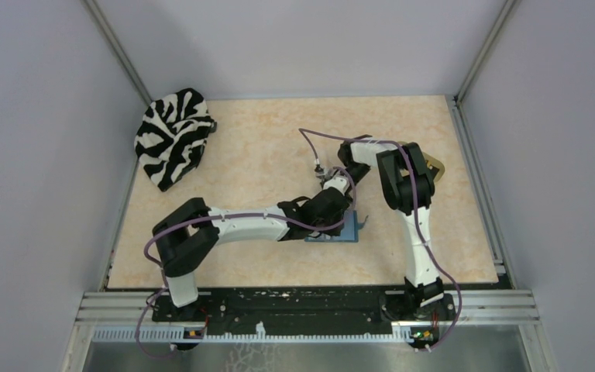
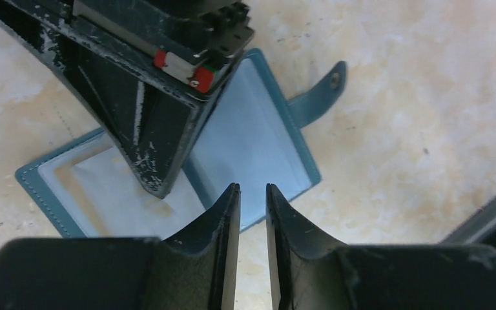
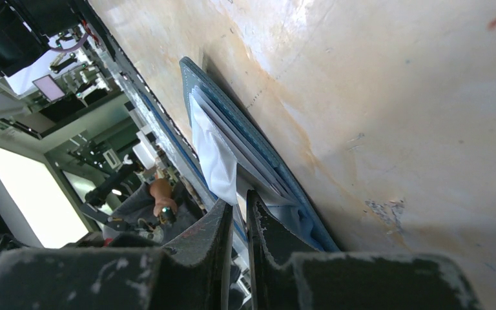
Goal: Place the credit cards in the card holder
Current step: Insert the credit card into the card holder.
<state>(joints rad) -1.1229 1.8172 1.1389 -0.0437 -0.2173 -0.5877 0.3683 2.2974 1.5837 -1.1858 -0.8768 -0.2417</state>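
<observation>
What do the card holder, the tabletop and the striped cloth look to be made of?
Card holder: teal leather or imitation, matte, stitched along the edge; inner pockets look like smooth pale-blue plastic. Tabletop: hard, marble-patterned beige, likely laminate, slight sheen. Cloth: soft zebra-print fabric, crumpled into folds.

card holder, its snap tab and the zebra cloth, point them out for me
card holder [image 2: 258, 135]: left wrist view, on the pale blue inner panel of its right half.
snap tab [image 2: 320, 95]: left wrist view, on the teal strap just below the stud.
zebra cloth [image 1: 172, 136]: top external view, middle of the crumpled heap.
</observation>
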